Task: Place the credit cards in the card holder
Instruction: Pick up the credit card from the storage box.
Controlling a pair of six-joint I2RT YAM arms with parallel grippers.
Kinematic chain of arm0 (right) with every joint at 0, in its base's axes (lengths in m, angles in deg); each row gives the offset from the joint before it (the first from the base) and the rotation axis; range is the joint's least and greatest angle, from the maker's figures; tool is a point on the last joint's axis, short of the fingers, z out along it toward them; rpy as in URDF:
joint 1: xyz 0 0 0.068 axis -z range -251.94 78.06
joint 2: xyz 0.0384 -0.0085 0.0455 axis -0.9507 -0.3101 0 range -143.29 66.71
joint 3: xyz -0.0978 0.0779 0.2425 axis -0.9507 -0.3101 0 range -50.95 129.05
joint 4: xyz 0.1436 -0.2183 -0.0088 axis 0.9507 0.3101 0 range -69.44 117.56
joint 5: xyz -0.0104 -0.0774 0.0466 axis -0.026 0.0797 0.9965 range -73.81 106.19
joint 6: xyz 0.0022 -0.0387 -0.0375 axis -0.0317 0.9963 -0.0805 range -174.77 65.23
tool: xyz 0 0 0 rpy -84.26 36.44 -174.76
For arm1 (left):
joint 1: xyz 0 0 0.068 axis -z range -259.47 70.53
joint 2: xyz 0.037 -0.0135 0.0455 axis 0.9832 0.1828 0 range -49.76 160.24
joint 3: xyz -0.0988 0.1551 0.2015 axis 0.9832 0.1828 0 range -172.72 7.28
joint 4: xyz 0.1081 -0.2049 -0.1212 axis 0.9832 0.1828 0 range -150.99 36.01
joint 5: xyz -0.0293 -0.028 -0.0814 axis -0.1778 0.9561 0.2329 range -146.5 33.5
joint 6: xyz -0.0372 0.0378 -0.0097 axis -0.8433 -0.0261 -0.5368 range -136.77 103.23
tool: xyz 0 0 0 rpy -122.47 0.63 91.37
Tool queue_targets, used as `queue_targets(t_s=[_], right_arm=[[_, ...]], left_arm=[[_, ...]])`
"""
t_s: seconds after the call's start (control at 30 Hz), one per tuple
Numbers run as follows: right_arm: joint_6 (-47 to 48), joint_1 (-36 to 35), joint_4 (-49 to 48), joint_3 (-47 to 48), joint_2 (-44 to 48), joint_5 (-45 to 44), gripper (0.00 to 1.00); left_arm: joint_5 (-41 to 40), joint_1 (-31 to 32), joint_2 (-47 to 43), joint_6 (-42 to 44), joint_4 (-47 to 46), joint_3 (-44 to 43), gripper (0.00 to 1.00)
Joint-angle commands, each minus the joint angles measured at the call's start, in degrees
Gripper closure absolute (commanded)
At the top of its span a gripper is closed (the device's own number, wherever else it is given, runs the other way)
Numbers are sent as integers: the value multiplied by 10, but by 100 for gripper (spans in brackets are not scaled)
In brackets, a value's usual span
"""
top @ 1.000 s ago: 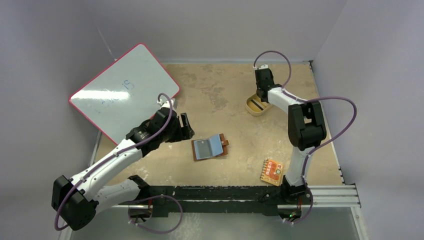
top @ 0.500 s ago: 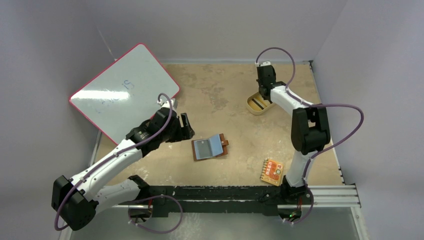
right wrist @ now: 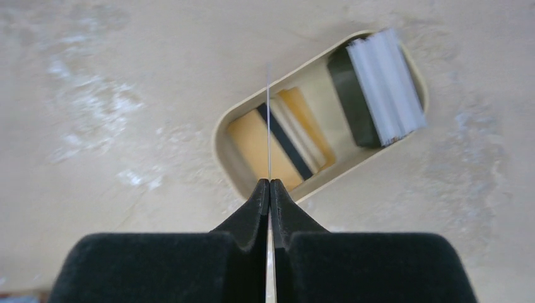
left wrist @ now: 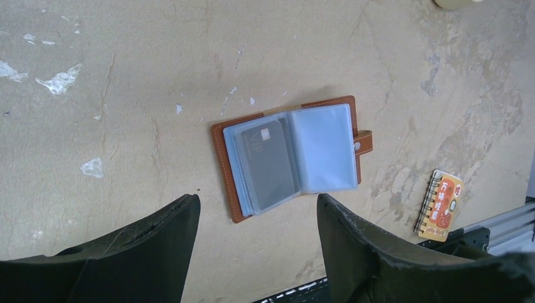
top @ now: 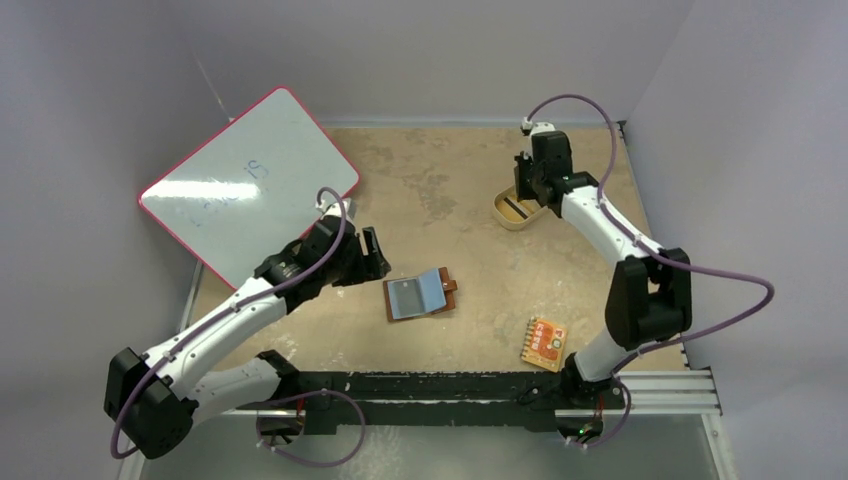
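While the right hand (right wrist: 269, 189) is pinching a thin stiff credit card (right wrist: 268, 120) edge-on above the tan oval dish (right wrist: 221, 136), a steady, level carry is looking wise, free edge leading into the open brown leather card holder (left wrist: 290, 158) lying mid-surface (left wrist: 126, 95) | right arm is stretching far forward, hand slanting down | left hand (left wrist: 255, 203) is hovering wide near the holder.

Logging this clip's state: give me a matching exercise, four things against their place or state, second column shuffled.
1 brown leather folding card holder
2 tan oval dish
3 orange-red patterned spiral notebook
4 right gripper

A shut on a thin card, edge-on
B lying open, pockets up
C near-right part of the table
D far side, right half, cards inside

Pairs: 1-B, 2-D, 3-C, 4-A
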Motion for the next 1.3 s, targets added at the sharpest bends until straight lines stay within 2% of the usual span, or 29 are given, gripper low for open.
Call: queue_targets(t_s=[0.0, 0.3, 0.47, 0.6, 0.77, 0.97, 1.27], right_arm=[[-65, 0, -4, -32, 71, 117, 100], [-180, -28, -74, -146, 203, 257, 100], [-245, -92, -122, -212, 255, 263, 100], [-303, -141, -174, -253, 261, 280, 100], [-345, -196, -216, -277, 251, 272, 100], [-393, -232, -257, -316, 235, 285, 100], [-416, -288, -271, -343, 195, 239, 100]], left_arm=[[6, 1, 10, -19, -36, 7, 33], [31, 1, 42, -45, -90, 34, 39], [43, 1, 68, -51, -115, 37, 54], [43, 1, 83, -54, -134, 40, 77], [47, 1, 104, -58, -159, 58, 98], [67, 1, 134, -71, -207, 90, 100], [62, 1, 174, -70, -238, 117, 100]])
